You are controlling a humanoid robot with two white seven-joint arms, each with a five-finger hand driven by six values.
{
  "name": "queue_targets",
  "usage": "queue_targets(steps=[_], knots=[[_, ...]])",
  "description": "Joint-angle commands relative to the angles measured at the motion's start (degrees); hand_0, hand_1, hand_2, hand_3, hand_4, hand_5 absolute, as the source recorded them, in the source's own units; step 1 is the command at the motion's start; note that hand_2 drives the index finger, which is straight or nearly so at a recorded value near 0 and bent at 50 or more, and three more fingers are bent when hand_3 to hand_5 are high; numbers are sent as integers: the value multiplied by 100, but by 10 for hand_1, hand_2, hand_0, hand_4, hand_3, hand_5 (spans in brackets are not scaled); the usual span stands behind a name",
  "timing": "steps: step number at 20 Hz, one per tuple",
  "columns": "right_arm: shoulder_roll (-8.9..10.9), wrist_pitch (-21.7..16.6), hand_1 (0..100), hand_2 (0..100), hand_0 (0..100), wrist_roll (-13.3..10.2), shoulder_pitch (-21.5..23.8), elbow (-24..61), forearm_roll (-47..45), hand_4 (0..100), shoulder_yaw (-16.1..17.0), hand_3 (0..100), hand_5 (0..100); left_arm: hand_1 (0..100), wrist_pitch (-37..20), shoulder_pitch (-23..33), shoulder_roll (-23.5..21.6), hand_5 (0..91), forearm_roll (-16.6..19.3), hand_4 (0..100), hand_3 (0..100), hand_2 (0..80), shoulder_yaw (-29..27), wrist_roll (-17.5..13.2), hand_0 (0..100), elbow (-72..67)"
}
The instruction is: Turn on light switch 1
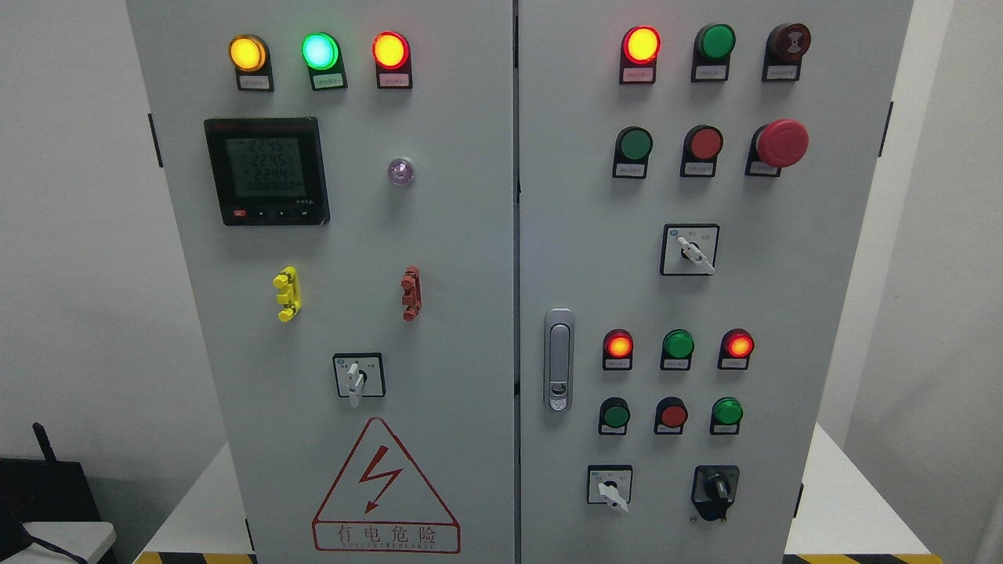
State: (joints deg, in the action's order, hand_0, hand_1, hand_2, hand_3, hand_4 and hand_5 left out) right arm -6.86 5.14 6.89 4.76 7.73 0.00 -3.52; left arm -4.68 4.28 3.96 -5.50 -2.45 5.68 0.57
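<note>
A grey electrical cabinet fills the head view, with a left door and a right door. The left door has lit yellow, green and red lamps, a digital meter and a white rotary switch. The right door has a lit red lamp, several green and red push buttons, a red mushroom stop button and white rotary switches at mid height and at the bottom. Neither hand shows.
A metal door handle sits at the right door's left edge. A black rotary switch is at the bottom right. A red lightning warning triangle marks the left door. The cabinet stands on a white surface; dark equipment sits lower left.
</note>
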Motion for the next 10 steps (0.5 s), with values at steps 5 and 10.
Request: queue_targets(steps=[5, 10], knots=[[0, 4, 389, 0, 120, -4, -1, 0, -97, 0, 0, 0, 0, 4, 2, -33, 0, 0, -92, 0, 0, 0, -1, -6, 393, 146], [0, 4, 389, 0, 120, -4, -1, 0, -105, 0, 0, 0, 0, 2, 2, -33, 9, 0, -92, 0, 0, 0, -1, 3, 393, 163]])
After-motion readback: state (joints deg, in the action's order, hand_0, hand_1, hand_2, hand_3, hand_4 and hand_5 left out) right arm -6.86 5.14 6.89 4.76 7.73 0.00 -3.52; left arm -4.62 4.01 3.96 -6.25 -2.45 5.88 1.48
